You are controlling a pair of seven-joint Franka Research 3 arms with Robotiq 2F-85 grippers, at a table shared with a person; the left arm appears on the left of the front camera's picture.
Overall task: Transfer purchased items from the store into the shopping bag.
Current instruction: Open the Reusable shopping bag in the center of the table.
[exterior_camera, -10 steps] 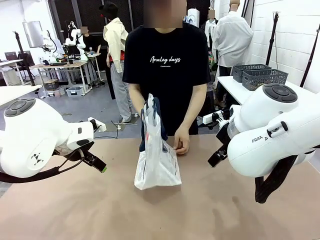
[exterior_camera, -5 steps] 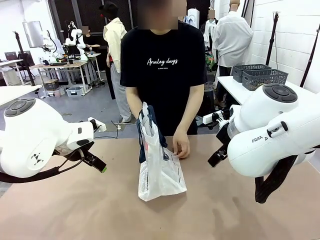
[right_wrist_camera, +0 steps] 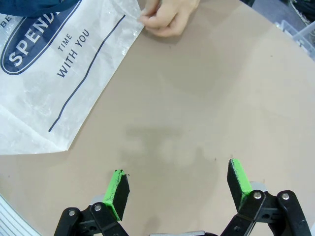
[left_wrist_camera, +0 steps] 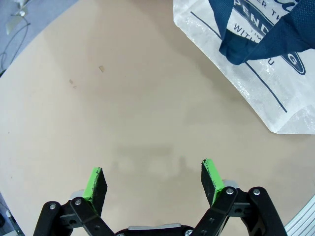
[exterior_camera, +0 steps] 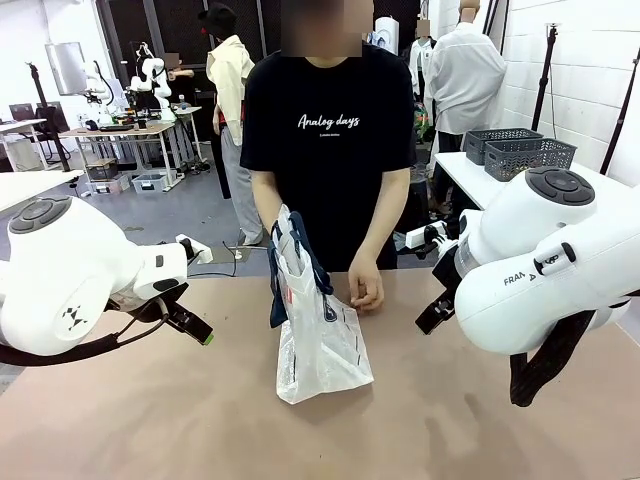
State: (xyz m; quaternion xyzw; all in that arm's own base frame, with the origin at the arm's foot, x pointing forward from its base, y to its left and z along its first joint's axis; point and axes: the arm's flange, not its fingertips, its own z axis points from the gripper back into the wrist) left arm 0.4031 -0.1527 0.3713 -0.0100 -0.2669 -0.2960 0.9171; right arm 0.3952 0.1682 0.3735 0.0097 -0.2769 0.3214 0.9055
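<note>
The shopping bag [exterior_camera: 320,345], translucent white with navy handles [exterior_camera: 288,262], stands upright at the middle of the table. One of the person's hands [exterior_camera: 366,290] pinches its far edge, and the other is behind its top. My left gripper [exterior_camera: 196,329] hovers open to the left of the bag, and my right gripper [exterior_camera: 433,316] hovers open to its right. In the left wrist view the left gripper [left_wrist_camera: 153,174] is over bare table, with the bag [left_wrist_camera: 266,93] ahead. The right gripper [right_wrist_camera: 177,179] faces the bag [right_wrist_camera: 54,88] and the person's hand [right_wrist_camera: 170,17]. The purchased items are out of view.
Two dark grey lattice baskets [exterior_camera: 520,152] sit on a white side table far back right; I cannot tell whether either is the store. The brown tabletop [exterior_camera: 150,420] is bare around the bag. The person stands at the far edge.
The person has shifted the bag slightly to the right and lowered its top, and the navy handles now hang down its left side. Neither arm has moved.
</note>
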